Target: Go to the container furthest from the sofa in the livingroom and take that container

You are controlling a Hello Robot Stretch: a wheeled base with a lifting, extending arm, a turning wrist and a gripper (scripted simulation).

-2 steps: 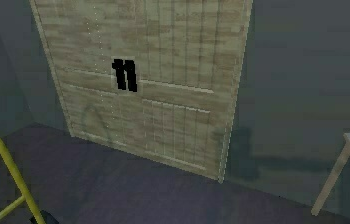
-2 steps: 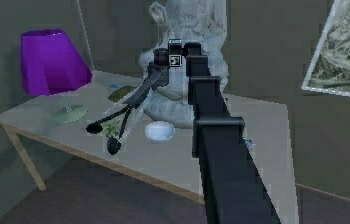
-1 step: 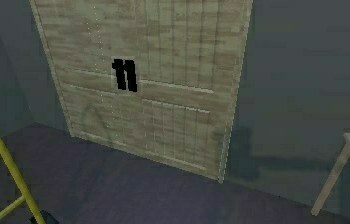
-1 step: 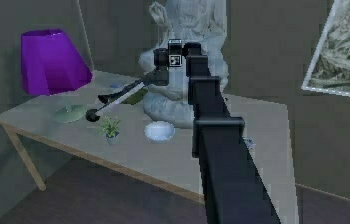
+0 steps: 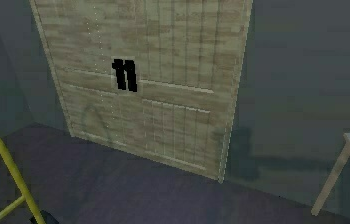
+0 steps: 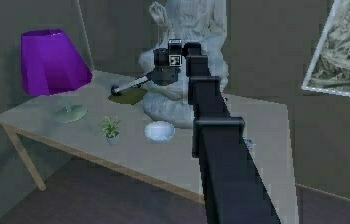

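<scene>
olive blob (image 6: 120, 96) sits right at the gripper (image 6: 128, 87) tips, toward the arm side view's left; can't tell if it's actually holding anything

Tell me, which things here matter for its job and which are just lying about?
Job, probably: claw; small dark thing by it, maybe the container; table.
Lying about: purple lamp; plant; white bowl; statue; wall picture; door.

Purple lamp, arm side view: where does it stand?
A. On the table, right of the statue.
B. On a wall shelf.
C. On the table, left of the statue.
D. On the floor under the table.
C: the purple lamp stands on the table toward the arm side view's left, with the pale statue to its right.
</scene>
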